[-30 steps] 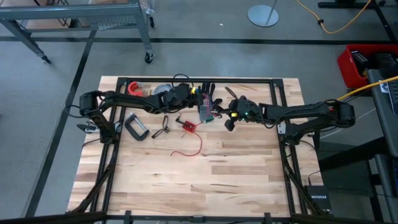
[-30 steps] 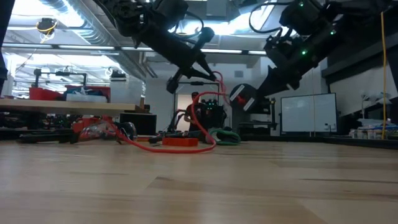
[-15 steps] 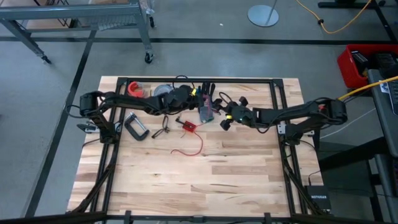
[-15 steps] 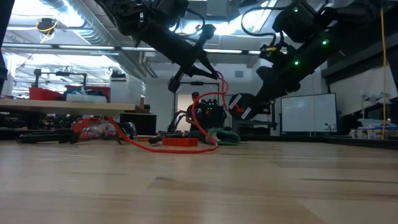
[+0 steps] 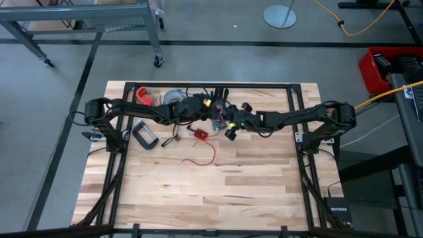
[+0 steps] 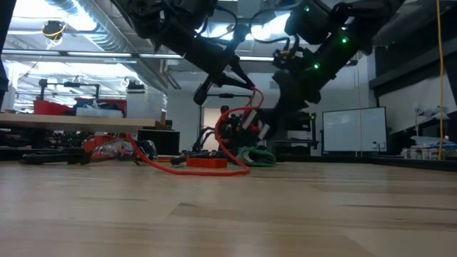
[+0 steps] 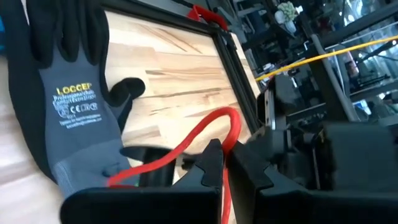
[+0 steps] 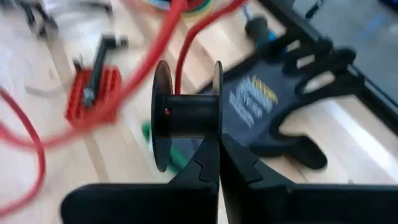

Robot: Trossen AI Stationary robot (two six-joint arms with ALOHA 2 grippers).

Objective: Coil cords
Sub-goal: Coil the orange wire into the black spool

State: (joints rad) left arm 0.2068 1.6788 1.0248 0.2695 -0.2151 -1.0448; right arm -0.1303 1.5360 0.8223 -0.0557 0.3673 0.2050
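The red wire lead [image 5: 206, 157] lies in a loose curve on the wooden table, next to the small red connector piece [image 5: 200, 134]. It rises to my left gripper [image 7: 222, 155], which is shut on it above the grey-and-black glove [image 5: 218, 114]. My right gripper [image 8: 219, 152] is shut on a small black spool [image 8: 186, 115]. It hovers just right of the left gripper [image 5: 211, 107], over the glove's near edge. Red wire runs away from the spool's core. Black leads do not show clearly. My left gripper pinches the red wire [image 7: 208, 127] between its two fingertips, slanting down from the table's left. The wire is lifted clear there and droops in a slack loop [image 6: 246, 118] down to the table. My right gripper pinches the rim of one spool flange [image 8: 216, 134] between its two fingertips. It comes from the table's right. The spool is lifted clear of the table, its axle lying across the fingers.
A C-clamp [image 5: 142, 134], a dark hand tool [image 5: 173, 137], a grey tape roll [image 5: 173, 97] and a red object [image 5: 144, 94] lie at the far left. A green hem edges the glove's cuff. The near half of the table [image 5: 198, 198] is bare wood.
My right gripper has carried the spool toward the table's left and a little down, closing on the left gripper and the glove. The left gripper has kept its hold on the red wire.
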